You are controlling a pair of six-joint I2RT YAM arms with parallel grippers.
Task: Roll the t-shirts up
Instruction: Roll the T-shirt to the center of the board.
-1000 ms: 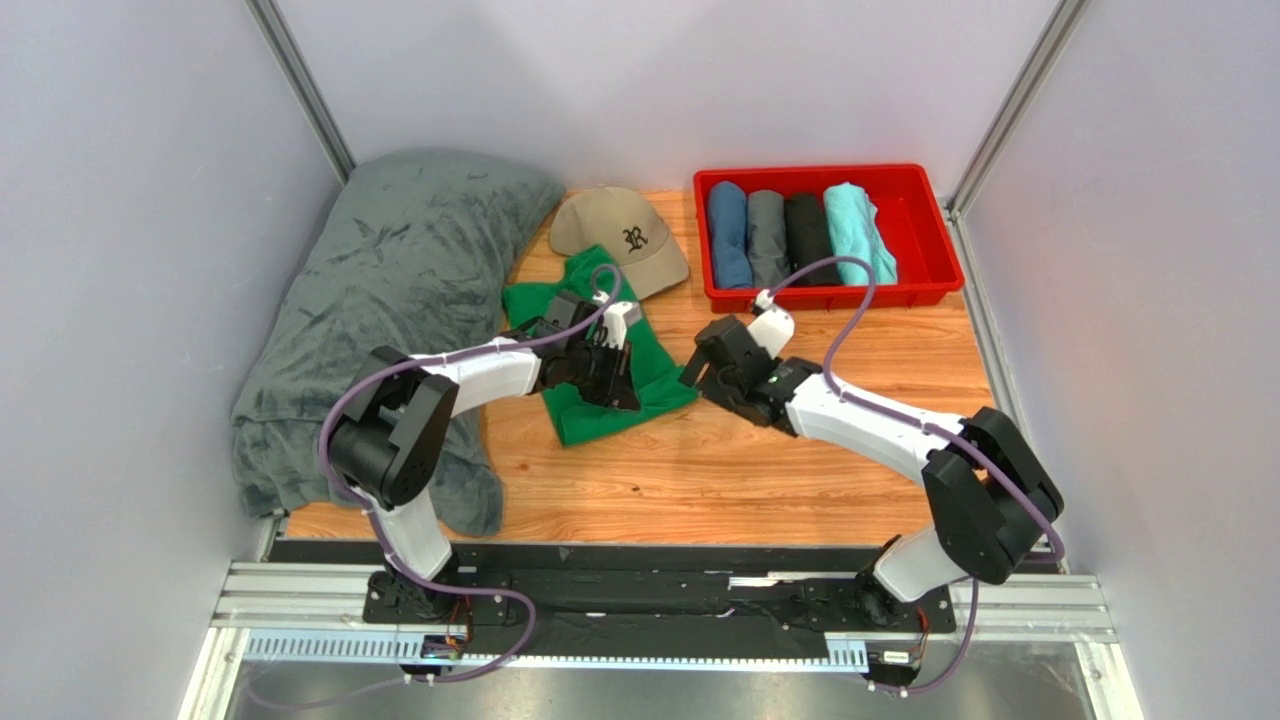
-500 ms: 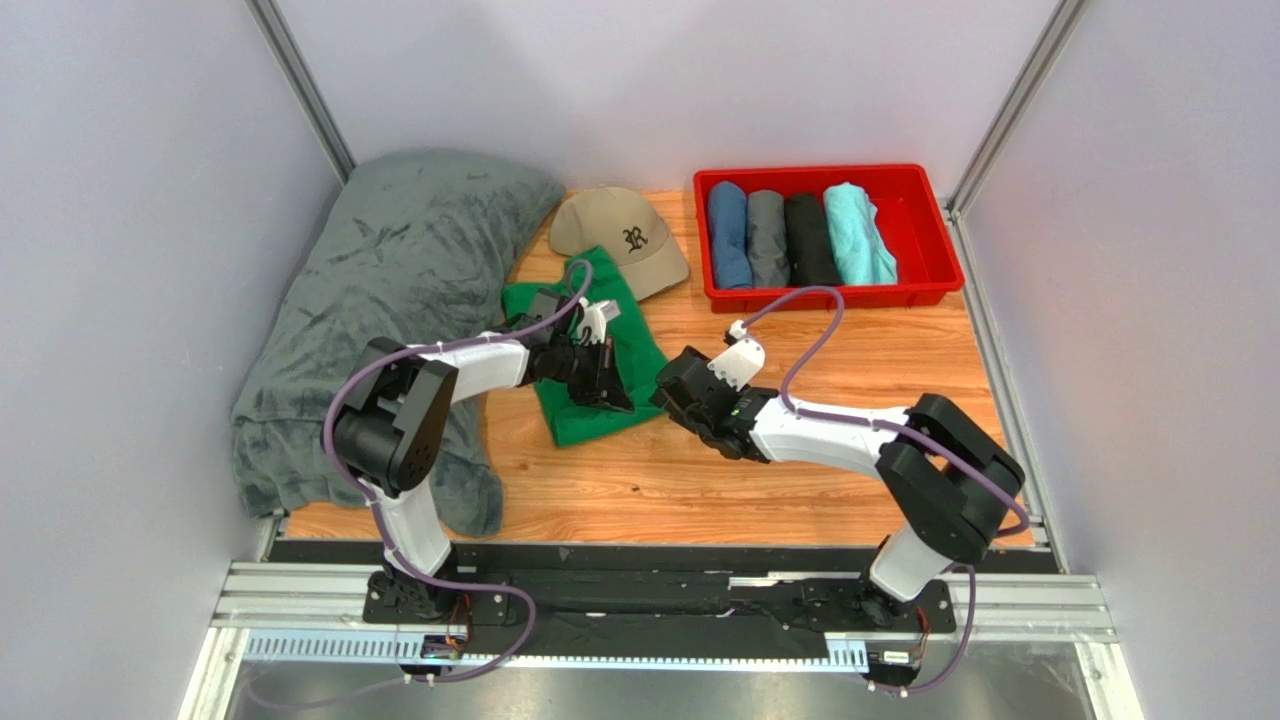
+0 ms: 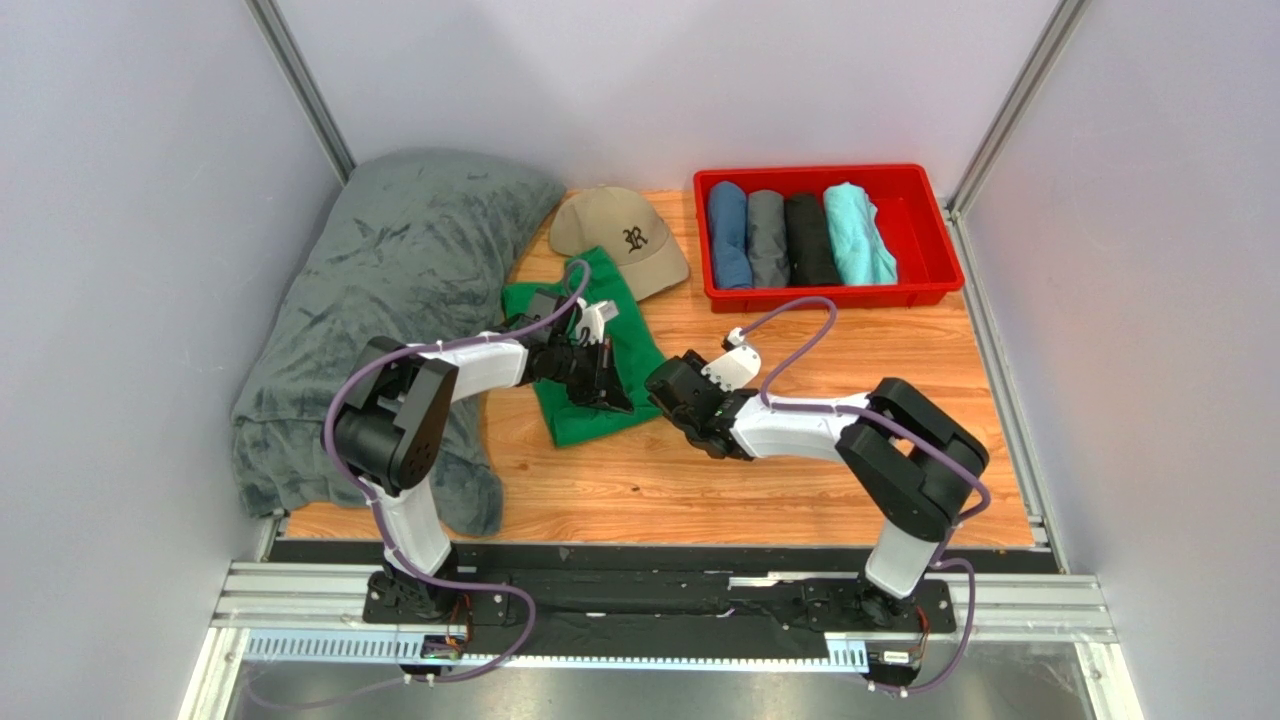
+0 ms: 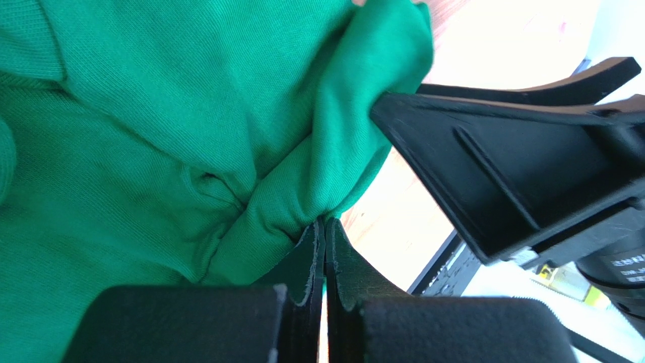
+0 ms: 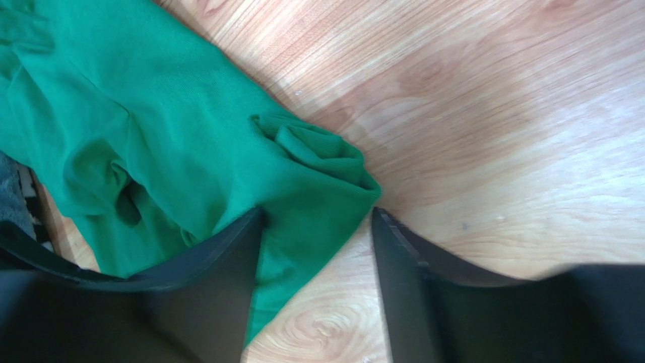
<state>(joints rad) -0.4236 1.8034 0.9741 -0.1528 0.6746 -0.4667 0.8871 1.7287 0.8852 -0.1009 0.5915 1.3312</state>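
The green t-shirt (image 3: 586, 417) lies crumpled on the bench (image 3: 842, 360), just near of the tan cap (image 3: 624, 233) and right of the grey blanket (image 3: 376, 285). The left tool (image 4: 324, 227), pressed together, pinches a raised fold of it; that arm's forearm reaches rightward over the blanket's edge. The right tool (image 5: 318, 219), spread, straddles the shirt's near right corner, its forearm lying low and pointing left across the bench. Four rolled shirts (image 3: 789, 233) sit in the red tray (image 3: 827, 294) at the far right.

Parted right gripper (image 5: 318, 218) straddles green t-shirt (image 5: 151, 136) corner on wooden table (image 5: 492, 113), possibly touching
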